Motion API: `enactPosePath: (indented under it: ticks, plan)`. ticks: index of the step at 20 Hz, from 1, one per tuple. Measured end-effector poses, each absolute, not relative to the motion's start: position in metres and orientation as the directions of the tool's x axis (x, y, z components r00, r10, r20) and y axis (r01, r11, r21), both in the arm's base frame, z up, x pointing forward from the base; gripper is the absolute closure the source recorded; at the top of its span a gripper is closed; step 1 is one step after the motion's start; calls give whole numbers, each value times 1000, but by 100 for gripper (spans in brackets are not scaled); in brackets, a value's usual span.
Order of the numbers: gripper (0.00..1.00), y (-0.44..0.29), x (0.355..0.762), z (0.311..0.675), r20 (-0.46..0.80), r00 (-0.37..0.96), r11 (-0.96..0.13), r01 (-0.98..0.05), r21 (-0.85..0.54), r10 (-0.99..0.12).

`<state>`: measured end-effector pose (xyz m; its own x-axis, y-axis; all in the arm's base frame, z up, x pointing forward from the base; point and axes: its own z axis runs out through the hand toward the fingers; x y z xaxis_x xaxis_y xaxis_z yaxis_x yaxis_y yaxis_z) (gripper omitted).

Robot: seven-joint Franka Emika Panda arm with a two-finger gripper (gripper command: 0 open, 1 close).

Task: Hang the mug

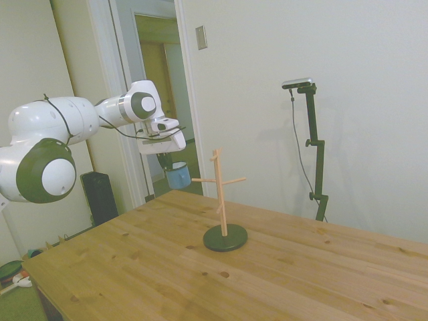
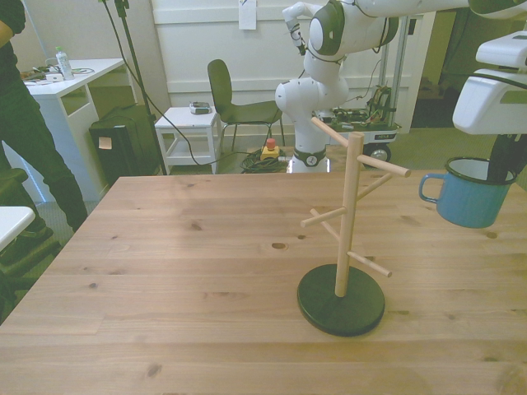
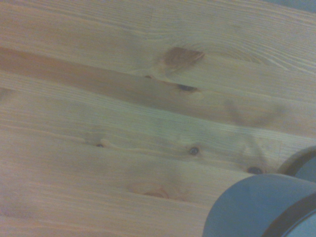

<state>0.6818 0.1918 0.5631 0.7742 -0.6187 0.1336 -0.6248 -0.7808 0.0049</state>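
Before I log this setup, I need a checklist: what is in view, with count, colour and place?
light-blue enamel mug: one, white inside, dark rim; held in the air off the front view's right of the stand, handle toward it.
wooden peg stand: one, pale wood on a dark round base; upright on the table.
wooden table: one, knotty pine.
person: one, dark clothes, at the front view's left edge.
gripper: one, white, gripping the mug's rim.

No legible txt, labels, brands or nos. anywhere in these views.
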Motion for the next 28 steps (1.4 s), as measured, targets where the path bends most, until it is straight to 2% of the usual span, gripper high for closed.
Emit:
enactPosePath:
  ticks: [28]
  plan:
    - [100,150,677,577,57,691,-692,-721,-4,-720]
